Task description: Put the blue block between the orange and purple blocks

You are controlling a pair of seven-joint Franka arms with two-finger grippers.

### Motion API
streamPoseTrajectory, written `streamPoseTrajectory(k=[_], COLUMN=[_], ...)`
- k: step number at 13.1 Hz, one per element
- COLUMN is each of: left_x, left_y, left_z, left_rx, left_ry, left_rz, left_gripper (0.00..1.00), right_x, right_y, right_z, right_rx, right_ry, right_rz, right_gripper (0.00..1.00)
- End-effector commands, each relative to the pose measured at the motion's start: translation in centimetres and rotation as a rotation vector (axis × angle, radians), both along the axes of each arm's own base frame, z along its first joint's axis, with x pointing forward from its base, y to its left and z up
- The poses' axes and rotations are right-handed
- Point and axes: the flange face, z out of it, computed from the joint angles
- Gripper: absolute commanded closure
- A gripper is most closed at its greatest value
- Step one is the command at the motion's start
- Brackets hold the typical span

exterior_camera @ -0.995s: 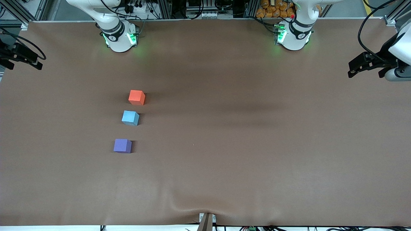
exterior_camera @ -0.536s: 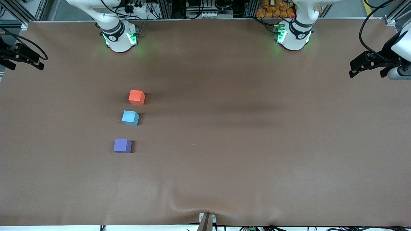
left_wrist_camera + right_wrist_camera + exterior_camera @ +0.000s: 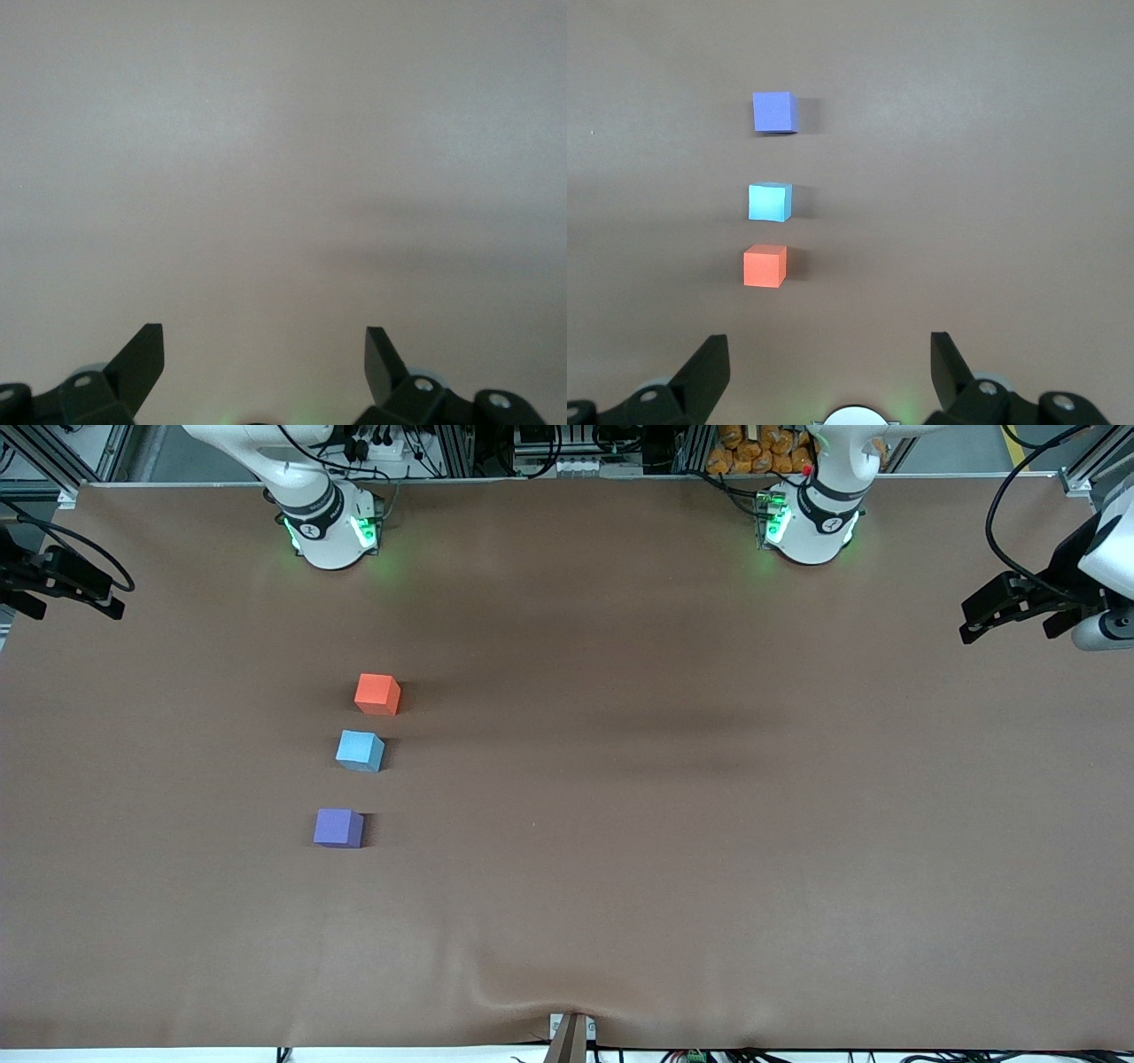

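Note:
Three small cubes stand in a row on the brown table. The orange block (image 3: 377, 693) (image 3: 765, 266) is farthest from the front camera, and the purple block (image 3: 337, 827) (image 3: 774, 112) is nearest. The blue block (image 3: 360, 750) (image 3: 770, 201) sits between them, closer to the orange one and touching neither. My right gripper (image 3: 71, 607) (image 3: 830, 345) hangs open and empty in the air at the right arm's end of the table. My left gripper (image 3: 1005, 627) (image 3: 264, 341) hangs open and empty over the left arm's end, with only bare table under it.
The brown table cover (image 3: 673, 824) is wrinkled at its front edge by a small fixture (image 3: 570, 1036). The two arm bases (image 3: 330, 527) (image 3: 811, 522) stand along the edge farthest from the front camera.
Both grippers have shifted slightly at their ends of the table. The three blocks have not moved.

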Motion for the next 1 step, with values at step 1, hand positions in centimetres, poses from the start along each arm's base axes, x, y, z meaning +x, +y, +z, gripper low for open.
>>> streamPoseTrajectory(k=[1], left_x=[-0.67], left_y=[0.2], left_z=[0.58], left_rx=[-0.008], left_ry=[-0.019], left_rz=[0.025], left_gripper=[0.0], right_x=[-0.14], right_y=[-0.01], right_z=[0.26], right_rx=[-0.007], right_ry=[0.007], right_rz=[0.007], right_gripper=[0.0])
